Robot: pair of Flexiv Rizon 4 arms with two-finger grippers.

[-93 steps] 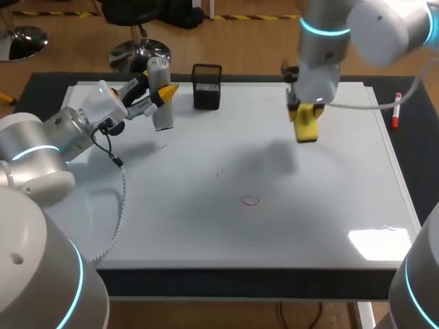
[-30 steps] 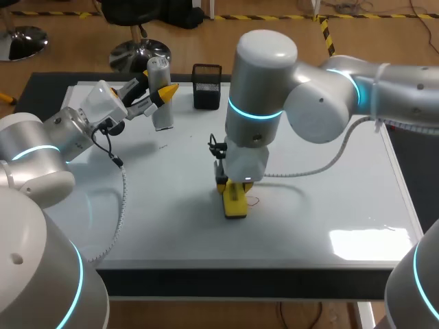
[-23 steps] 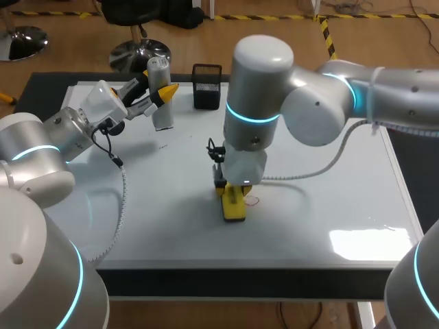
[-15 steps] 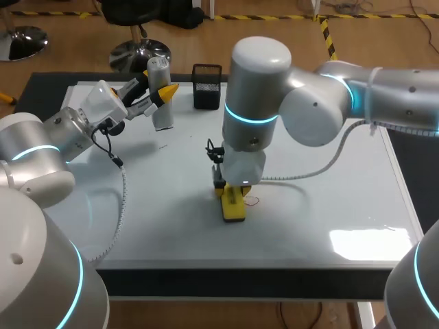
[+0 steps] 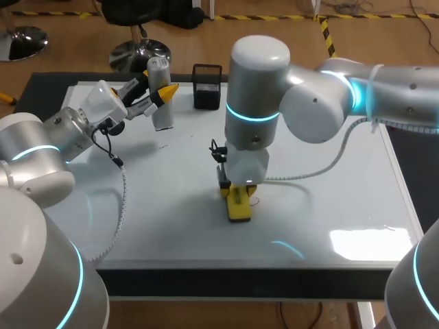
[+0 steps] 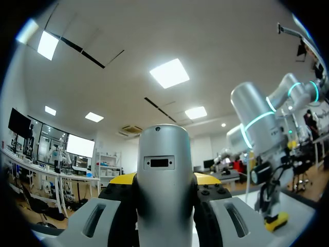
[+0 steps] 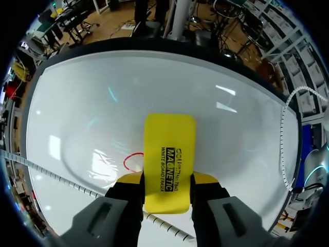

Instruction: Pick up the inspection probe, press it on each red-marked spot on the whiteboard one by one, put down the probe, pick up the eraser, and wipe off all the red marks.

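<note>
R gripper (image 7: 168, 180) was clamped on the yellow eraser (image 7: 168, 154), mid whiteboard (image 5: 329, 171), red mark (image 5: 255, 201) just beside its right edge, so an off-line stroke could miss it; L gripper (image 5: 159, 96), far left, gripped the probe (image 5: 163, 120).

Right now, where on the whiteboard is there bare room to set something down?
Bare: the whiteboard's right part, beyond the eraser in the right tool, and the near-left stretch beside the left arm's cable. Crowded: the far-left corner, with probe, left tool and black holder.
</note>
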